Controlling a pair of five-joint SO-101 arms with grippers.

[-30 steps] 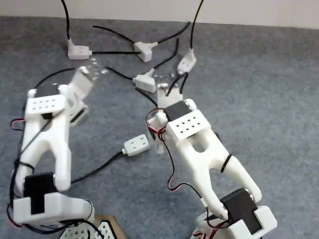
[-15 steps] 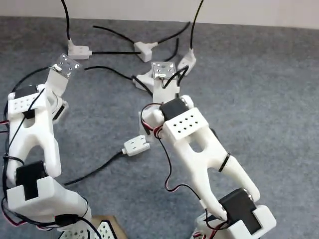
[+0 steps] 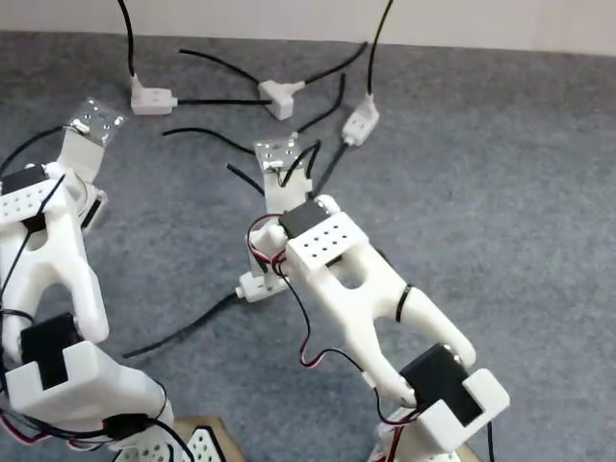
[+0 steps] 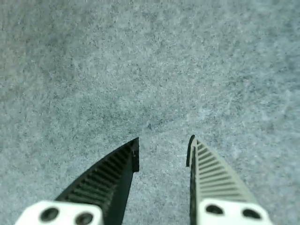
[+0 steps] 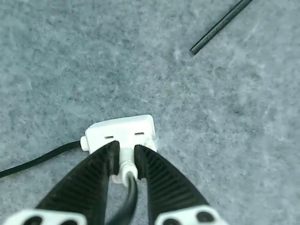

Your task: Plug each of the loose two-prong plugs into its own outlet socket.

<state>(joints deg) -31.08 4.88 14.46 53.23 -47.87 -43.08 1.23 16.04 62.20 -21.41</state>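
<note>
Plug [image 5: 124, 165], a small white body with a black cord [image 5: 127, 192] running back toward the camera, sits pinched between the two dark ribbed fingers of the right end effector [image 5: 126, 149], which is closed narrowly on it. Its front end is pressed against the near side of a white outlet socket [image 5: 123, 131] lying flat on the desk [image 5: 243, 140]. The fingers cover the joint, so it cannot be told whether the prongs are inside. The socket shows two short slots on its upper face, and its own black lead [image 5: 37, 161] leaves one end across the grey, felt-like surface. A loose cable end [image 5: 220, 28] lies near the socket but apart from it. The left end effector [image 4: 163, 140] hangs over bare grey desk, its fingers moderately parted with nothing between them. In the high view the right arm [image 3: 337, 265] reaches over the middle of the desk, with a white socket block [image 3: 248, 287] showing just beside it and a black cable [image 3: 178, 332] trailing away from that block. The left arm [image 3: 43, 250] stands at the desk's left edge. Farther back lie more white connector pieces [image 3: 152, 96], joined by black cables.
</note>
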